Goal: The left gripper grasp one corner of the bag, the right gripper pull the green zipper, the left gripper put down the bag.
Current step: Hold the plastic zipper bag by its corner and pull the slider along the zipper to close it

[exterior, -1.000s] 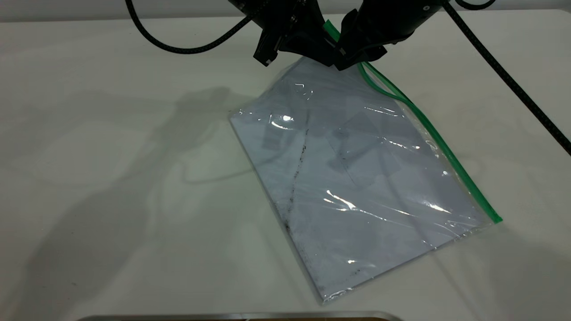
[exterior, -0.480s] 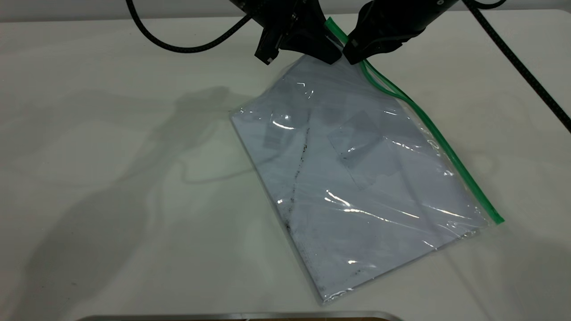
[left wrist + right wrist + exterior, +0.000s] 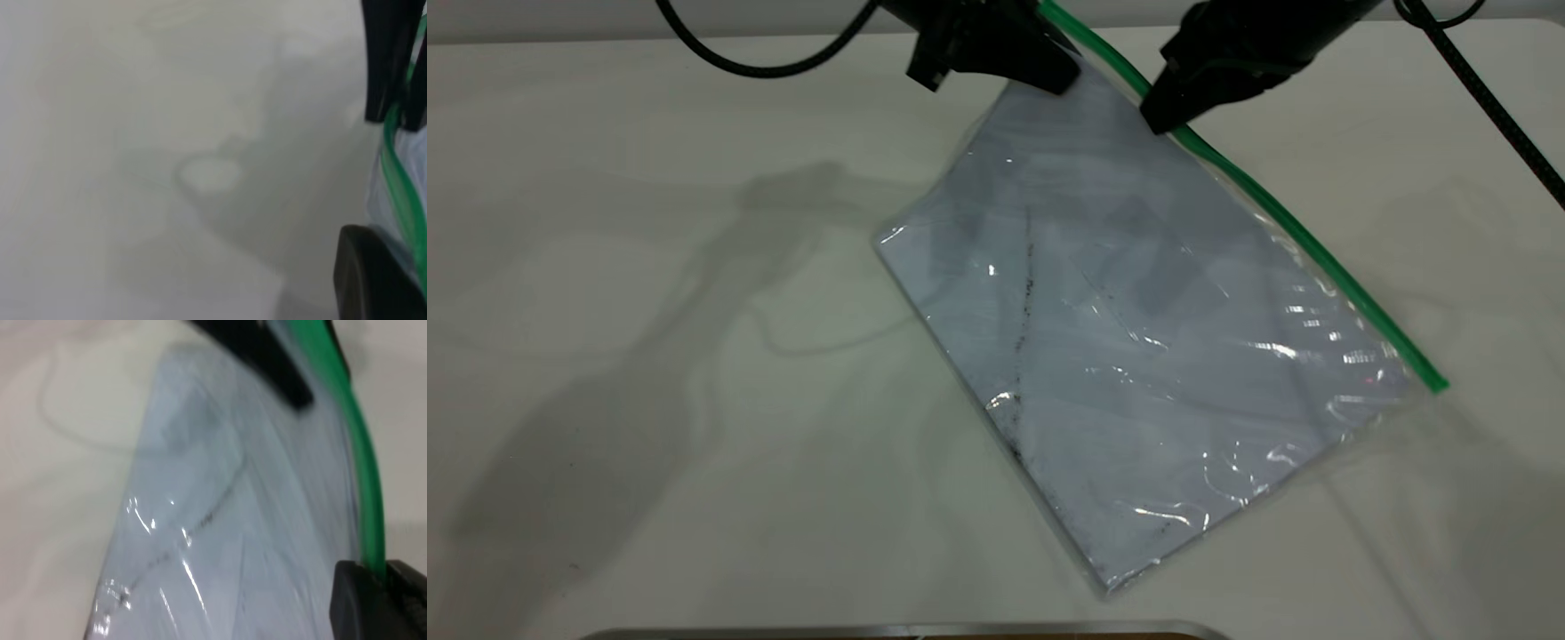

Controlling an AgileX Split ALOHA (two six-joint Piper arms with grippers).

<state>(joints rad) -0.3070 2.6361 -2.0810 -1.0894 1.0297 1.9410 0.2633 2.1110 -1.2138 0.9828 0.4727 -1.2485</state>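
Note:
The bag point(image 3: 1138, 356) is a clear pouch with white paper inside and a dark smudge line. Its far corner is lifted and its near part rests on the table. My left gripper point(image 3: 1040, 64) is shut on that raised corner at the end of the green zipper point(image 3: 1307, 240). My right gripper point(image 3: 1169, 116) is shut on the green strip a short way along from the left one. In the right wrist view the green zipper point(image 3: 365, 473) runs between my right fingers point(image 3: 353, 593), with the left gripper point(image 3: 267, 353) beyond. In the left wrist view the strip point(image 3: 400, 193) passes one left finger point(image 3: 373, 280).
The white table point(image 3: 649, 400) lies all around the bag. Black braided cables point(image 3: 1494, 98) hang from both arms at the far edge. A metal edge point(image 3: 907, 629) shows at the very front.
The left gripper has raised the corner higher and farther back. The right gripper has slid along the green strip away from the left one. The split strands near the corner now read as one strip.

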